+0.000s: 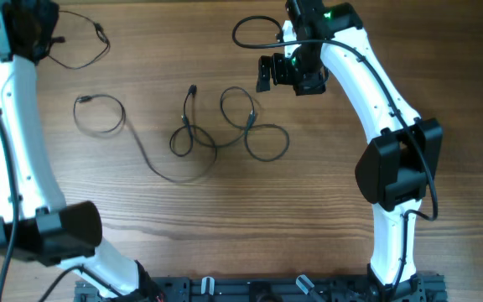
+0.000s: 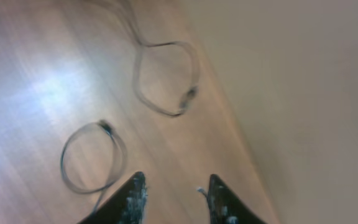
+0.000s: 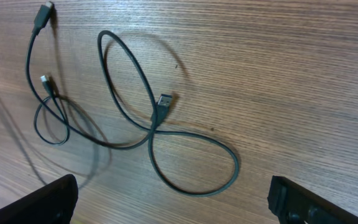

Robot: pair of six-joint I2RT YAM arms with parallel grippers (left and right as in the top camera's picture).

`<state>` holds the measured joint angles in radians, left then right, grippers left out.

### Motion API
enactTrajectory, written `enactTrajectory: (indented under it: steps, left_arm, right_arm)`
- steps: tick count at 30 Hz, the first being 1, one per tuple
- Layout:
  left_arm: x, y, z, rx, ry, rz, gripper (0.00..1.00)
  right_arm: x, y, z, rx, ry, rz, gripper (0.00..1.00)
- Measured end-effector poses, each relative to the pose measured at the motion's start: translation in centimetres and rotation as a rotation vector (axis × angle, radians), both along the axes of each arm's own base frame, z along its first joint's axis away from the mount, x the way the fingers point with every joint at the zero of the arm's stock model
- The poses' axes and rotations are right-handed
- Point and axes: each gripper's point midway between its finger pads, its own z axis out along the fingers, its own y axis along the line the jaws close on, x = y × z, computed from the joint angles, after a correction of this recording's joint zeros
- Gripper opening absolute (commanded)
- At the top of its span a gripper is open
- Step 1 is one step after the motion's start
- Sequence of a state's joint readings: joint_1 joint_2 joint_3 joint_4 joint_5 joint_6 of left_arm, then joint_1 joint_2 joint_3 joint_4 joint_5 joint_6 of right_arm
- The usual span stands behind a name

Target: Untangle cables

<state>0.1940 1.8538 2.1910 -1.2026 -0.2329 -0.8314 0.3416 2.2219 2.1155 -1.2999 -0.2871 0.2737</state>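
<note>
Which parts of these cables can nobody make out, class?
Overhead: top-left cable slips under the left arm.
Left wrist: blur hides plug types on far loop and near loop.
Overhead: middle tangle too small to tell which strand lies on top.

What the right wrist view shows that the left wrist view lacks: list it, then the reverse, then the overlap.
Right wrist only: a figure-eight cable with a USB plug near its crossing, and a second cable beside it.
Left wrist only: an upper loop and a lower loop lying apart, the table edge, and a beige surface beyond it.
Both: wooden tabletop, thin black cables, and an open, empty tool: right tool, left tool.
</note>
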Motion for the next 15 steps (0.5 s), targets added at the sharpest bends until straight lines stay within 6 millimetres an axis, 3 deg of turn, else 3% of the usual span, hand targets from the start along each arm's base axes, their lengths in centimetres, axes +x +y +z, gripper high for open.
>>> enactTrajectory:
  steps: [3,4,5,6,11,15]
  left_arm:
    - [-0.6,-0.4,-3.5,-0.037,0.133,-0.015,0.44]
    - [-0.6,-0.7,-4.2,-0.053,0.153,-0.026,0.49]
    - [-0.9,-1.6,-5.1,-0.1,0.188,-0.056,0.63]
    - [-1.2,-2.5,-5.7,-0.134,0.214,-0.094,0.66]
    - [-4.1,-6.2,-7.5,-0.206,0.383,-0.222,0.7]
    - [-5.9,-6.5,-10.2,-0.234,0.5,-0.221,0.75]
  right_arm:
    - [0.0,-0.1,0.0,-0.004,0.002,-0.01,1.0]
    - [0.0,-0.1,0.0,-0.006,0.001,-0.011,1.0]
    - [0.1,-0.1,0.0,-0.006,0.001,-0.014,1.0]
    - [0.1,-0.1,-0.1,-0.006,0.001,-0.014,1.0]
    - [0.1,-0.1,0.0,-0.006,-0.002,-0.014,1.0]
    - [0.1,-0.1,0.0,-0.005,-0.002,-0.014,1.0]
